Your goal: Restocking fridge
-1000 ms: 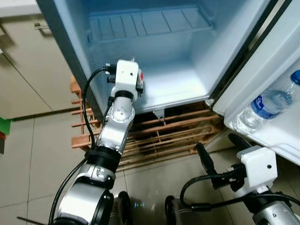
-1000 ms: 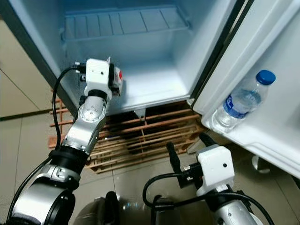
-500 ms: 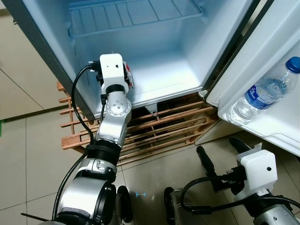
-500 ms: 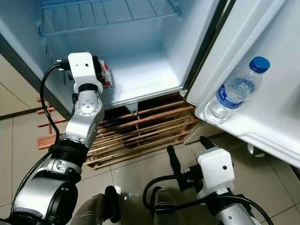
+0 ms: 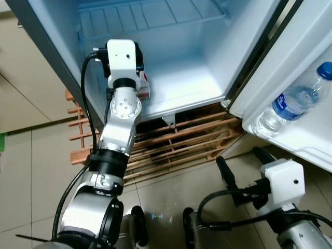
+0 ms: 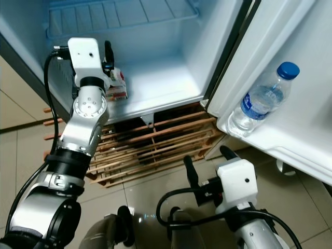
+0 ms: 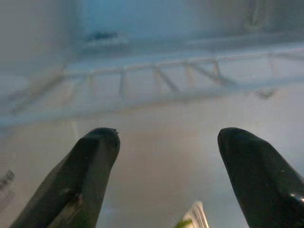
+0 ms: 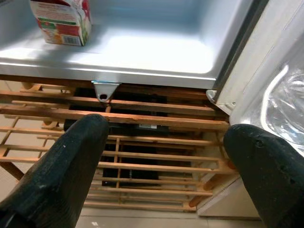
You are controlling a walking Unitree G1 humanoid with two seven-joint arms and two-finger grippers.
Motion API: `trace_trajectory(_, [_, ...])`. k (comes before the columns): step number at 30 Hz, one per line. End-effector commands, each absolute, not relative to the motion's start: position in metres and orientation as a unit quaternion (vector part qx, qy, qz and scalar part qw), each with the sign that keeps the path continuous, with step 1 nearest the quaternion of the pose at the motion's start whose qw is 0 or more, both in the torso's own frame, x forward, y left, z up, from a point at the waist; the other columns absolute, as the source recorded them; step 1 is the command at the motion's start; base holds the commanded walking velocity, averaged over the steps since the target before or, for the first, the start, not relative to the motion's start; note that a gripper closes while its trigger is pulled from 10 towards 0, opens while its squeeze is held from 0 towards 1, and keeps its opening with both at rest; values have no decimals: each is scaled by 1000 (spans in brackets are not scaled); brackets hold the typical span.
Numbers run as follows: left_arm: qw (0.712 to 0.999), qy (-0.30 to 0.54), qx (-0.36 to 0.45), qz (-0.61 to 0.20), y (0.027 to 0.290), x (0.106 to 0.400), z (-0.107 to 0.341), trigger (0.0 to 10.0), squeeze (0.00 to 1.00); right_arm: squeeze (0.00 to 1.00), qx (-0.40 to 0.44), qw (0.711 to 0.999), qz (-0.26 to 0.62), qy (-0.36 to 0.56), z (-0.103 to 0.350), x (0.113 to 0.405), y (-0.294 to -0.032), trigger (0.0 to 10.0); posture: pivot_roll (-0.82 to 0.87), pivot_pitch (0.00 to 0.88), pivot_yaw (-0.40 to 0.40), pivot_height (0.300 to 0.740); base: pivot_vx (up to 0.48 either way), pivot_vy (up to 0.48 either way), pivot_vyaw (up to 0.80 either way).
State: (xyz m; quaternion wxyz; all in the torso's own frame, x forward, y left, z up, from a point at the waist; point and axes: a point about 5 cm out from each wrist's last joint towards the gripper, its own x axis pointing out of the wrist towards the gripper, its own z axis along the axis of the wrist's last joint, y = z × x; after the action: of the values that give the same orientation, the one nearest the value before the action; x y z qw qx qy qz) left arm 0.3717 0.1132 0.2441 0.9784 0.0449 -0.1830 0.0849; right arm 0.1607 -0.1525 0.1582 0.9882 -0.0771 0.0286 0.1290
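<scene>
A small red and white carton (image 6: 117, 86) stands upright on the fridge floor (image 5: 181, 85), near its left wall. My left gripper (image 7: 166, 137) is inside the fridge just above the carton, open, with nothing between its fingers (image 6: 108, 52); it faces the wire shelf (image 7: 156, 80). A corner of the carton (image 7: 194, 219) peeks in below the fingers. My right gripper (image 8: 166, 137) hangs low and open over the tiled floor, in front of the wooden pallet (image 8: 142, 142). The carton (image 8: 61, 21) is also in the right wrist view.
A water bottle with a blue cap (image 5: 294, 102) leans in the open door's shelf (image 5: 306, 145) on the right. The fridge sits on a wooden slat pallet (image 5: 181, 148). A wire shelf (image 5: 150, 13) spans the upper compartment. Beige cabinets (image 5: 21, 93) stand to the left.
My left gripper has risen away from the carton, which stays standing on the fridge floor. The right arm has hardly moved; the camera shifted slightly.
</scene>
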Motion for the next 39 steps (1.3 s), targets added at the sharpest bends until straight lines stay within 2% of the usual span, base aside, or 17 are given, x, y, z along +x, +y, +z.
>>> trace_trajectory(1, [979, -185, 39, 81, 116, 368, 247, 10000, 1000, 0, -76, 988, 129, 29, 156, 161, -151, 10000, -357, 209, 27, 740, 0, 0, 0])
trace_trajectory(4, [985, -165, 21, 45, 111, 352, 245, 10000, 1000, 0, -71, 989, 126, 14, 155, 171, -150, 10000, -308, 143, 51, 740, 0, 0, 0])
trace_trajectory(7, [988, -151, 19, 23, 108, 347, 242, 10000, 1000, 0, -69, 990, 125, 9, 154, 174, -149, 10000, -301, 135, 54, 740, 0, 0, 0])
trace_trajectory(10, [993, -102, 1, -54, 96, 330, 225, 10000, 1000, 0, -57, 991, 124, -5, 149, 191, -147, 10000, -234, 57, 73, 740, 0, 0, 0])
trace_trajectory(12, [993, -94, -10, -71, 95, 327, 222, 10000, 1000, 0, -54, 991, 124, -9, 148, 196, -146, 10000, -234, 57, 73, 740, 0, 0, 0])
trace_trajectory(15, [988, -98, -31, -113, 97, 323, 225, 10000, 1000, 0, -47, 990, 128, -27, 148, 213, -142, 10000, -192, 9, 78, 740, 0, 0, 0])
trace_trajectory(16, [987, -101, -20, -124, 98, 320, 226, 10000, 890, 0, -48, 990, 130, -31, 147, 217, -141, 10000, -176, 0, 77, 740, 0, 0, 0])
trace_trajectory(17, [986, -102, -10, -130, 99, 319, 226, 10000, 0, 0, -49, 990, 132, -33, 147, 220, -140, 10000, -171, 0, 77, 740, 0, 0, 0])
trace_trajectory(21, [985, -54, -7, -164, 111, 299, 192, 10000, 0, 0, -46, 991, 113, -54, 148, 240, -144, 10000, -142, 0, 68, 740, 0, 0, 0])
trace_trajectory(23, [988, -45, -19, -148, 122, 292, 177, 10000, 0, 0, -39, 993, 92, -64, 151, 246, -149, 10000, -136, 0, 62, 740, 0, 0, 0])
trace_trajectory(24, [990, -65, -30, -120, 136, 285, 171, 10000, 0, 0, -25, 995, 62, -72, 153, 252, -155, 10000, -137, 0, 62, 740, 0, 0, 0])
trace_trajectory(27, [995, -58, -39, -74, 151, 269, 158, 10000, 0, 0, -8, 996, 15, -84, 154, 250, -169, 10000, -133, 0, 65, 740, 0, 0, 0])
trace_trajectory(32, [998, -33, -44, 3, 171, 269, 147, 10000, 0, 0, 2, 997, -10, -74, 142, 244, -180, 10000, -132, 0, 54, 740, 0, 0, 0])
trace_trajectory(39, [1000, -24, -18, 4, 179, 259, 130, 10000, 0, 0, -10, 998, -18, -63, 128, 248, -190, 10000, -136, 0, 50, 740, 0, 0, 0])
